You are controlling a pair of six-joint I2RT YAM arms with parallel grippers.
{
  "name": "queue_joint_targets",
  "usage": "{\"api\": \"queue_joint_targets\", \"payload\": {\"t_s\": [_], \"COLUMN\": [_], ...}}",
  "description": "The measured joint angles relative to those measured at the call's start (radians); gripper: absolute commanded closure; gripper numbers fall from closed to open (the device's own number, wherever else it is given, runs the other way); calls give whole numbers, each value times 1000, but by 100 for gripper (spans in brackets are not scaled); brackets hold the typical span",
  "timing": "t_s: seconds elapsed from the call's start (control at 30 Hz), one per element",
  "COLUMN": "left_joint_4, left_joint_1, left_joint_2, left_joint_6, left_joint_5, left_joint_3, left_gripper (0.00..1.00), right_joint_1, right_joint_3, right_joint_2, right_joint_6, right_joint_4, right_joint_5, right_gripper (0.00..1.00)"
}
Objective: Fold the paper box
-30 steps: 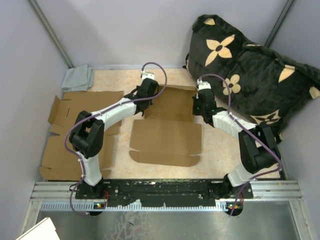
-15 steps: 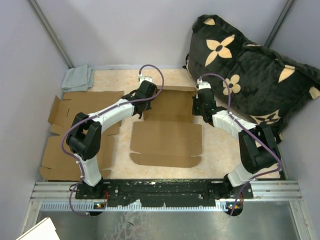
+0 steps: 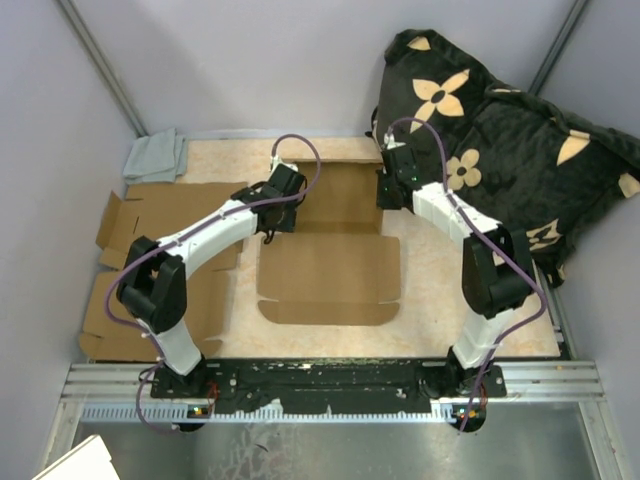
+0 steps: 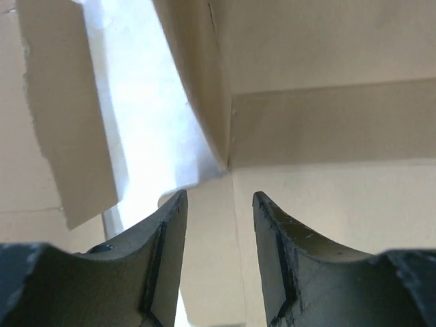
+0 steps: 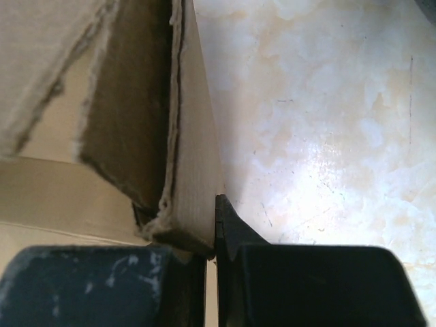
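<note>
The brown paper box [image 3: 330,268] lies partly unfolded in the middle of the table, its back section [image 3: 345,198] raised. My left gripper [image 3: 275,220] hovers at the box's back left corner. In the left wrist view it [image 4: 219,196] is open, with only box cardboard [image 4: 327,122] beyond the gap. My right gripper [image 3: 387,192] is at the back right corner. In the right wrist view it [image 5: 210,225] is shut on the box's doubled side flap [image 5: 194,170], which stands upright between the fingers [image 5: 228,228].
A black pillow with tan flowers [image 3: 500,140] fills the back right. Spare flat cardboard sheets [image 3: 140,270] lie at the left, with a grey cloth [image 3: 155,155] behind them. A metal rail [image 3: 330,380] runs along the near edge.
My left gripper has opened and moved a little toward the front. My right arm has moved farther back with the flap, and the back section stands higher.
</note>
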Motion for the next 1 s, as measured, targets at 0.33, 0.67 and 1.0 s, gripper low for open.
{"api": "queue_joint_targets", "payload": {"t_s": [0.33, 0.67, 1.0], "left_joint_4": [-128, -121, -25], "left_joint_1": [106, 251, 248], "left_joint_2": [-115, -127, -204], "left_joint_6": [-1, 0, -2], "left_joint_5": [53, 170, 269], "left_joint_3": [114, 267, 122], "left_gripper": [52, 53, 54], "right_joint_1": [-20, -21, -18], "right_joint_3": [378, 186, 370], "right_joint_2": [223, 92, -34], "right_joint_6": [51, -35, -199], "right_joint_4": [-397, -666, -328], "right_joint_5": [-146, -340, -366], "right_gripper": [95, 35, 38]}}
